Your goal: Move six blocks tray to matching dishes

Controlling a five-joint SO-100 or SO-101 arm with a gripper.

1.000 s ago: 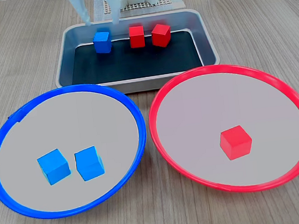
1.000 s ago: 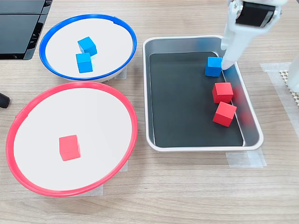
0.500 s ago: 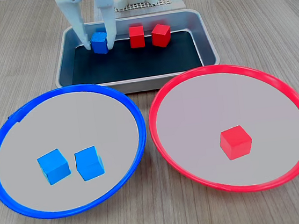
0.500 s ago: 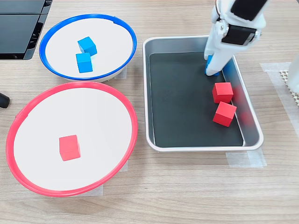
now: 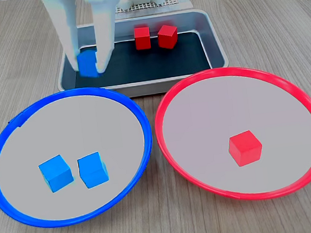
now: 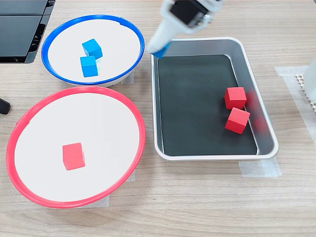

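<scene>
Above the left end of the silver-grey metal tray (image 5: pixel 214 42), in a fixed view, the white claw (image 5: pixel 87 65) grips a small glossy blue cube (image 5: pixel 87 63) near the blue-rimmed round dish (image 5: pixel 135 110).

A pale wood-grain tabletop (image 5: pixel 279 18) under even light, black equipment (image 6: pixel 22 29) at one corner.
</scene>
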